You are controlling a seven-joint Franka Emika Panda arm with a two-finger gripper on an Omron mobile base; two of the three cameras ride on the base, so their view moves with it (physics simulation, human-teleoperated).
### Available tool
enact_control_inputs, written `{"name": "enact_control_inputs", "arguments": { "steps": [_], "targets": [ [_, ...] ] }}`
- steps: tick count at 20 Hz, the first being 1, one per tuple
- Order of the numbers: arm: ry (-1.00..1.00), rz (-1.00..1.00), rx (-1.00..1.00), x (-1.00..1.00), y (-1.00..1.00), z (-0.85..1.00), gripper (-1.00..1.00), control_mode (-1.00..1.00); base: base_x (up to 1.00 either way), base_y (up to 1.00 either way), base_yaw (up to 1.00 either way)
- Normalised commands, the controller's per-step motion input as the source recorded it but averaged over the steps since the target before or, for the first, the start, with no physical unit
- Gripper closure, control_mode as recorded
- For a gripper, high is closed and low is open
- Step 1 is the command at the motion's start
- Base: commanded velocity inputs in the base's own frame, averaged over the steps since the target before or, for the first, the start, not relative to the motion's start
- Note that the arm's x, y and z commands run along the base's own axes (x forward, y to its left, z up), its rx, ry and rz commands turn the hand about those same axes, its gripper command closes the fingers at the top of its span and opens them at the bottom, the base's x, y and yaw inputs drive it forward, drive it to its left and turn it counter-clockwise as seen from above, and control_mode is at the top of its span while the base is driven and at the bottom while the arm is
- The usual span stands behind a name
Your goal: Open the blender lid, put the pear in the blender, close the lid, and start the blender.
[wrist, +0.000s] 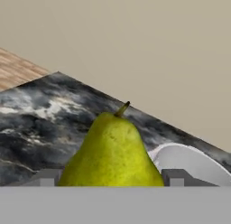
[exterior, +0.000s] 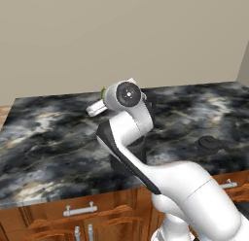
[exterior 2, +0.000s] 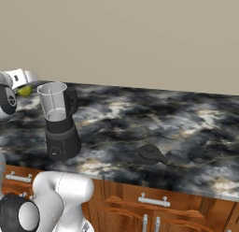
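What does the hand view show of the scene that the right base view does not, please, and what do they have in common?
The hand view shows the pear close up, stem and all, sitting between the two finger tips of the gripper, which look closed on its sides. The right base view shows the blender with its jar uncovered, the blender lid lying on the counter to its right, and the wooden drawers below. Both show the pear, the dark marbled counter and the beige wall.
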Motion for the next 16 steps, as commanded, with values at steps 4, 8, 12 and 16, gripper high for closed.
{"name": "enact_control_inputs", "arguments": {
  "steps": [4, 8, 12, 16],
  "targets": [
    [0.00, -0.01, 0.19, 0.01, -0.46, 0.42, 1.00, -1.00, 0.00, 0.00, 0.00],
    [0.00, 0.00, 0.20, 0.02, -0.50, 0.29, 1.00, -1.00, 0.00, 0.00, 0.00],
    [0.00, 0.00, 0.21, 0.22, -0.56, 0.00, 1.00, -1.00, 0.00, 0.00, 0.00],
    [0.09, 0.00, 0.20, 0.48, -0.42, 0.00, 1.00, -1.00, 0.00, 0.00, 0.00]
  ]
}}
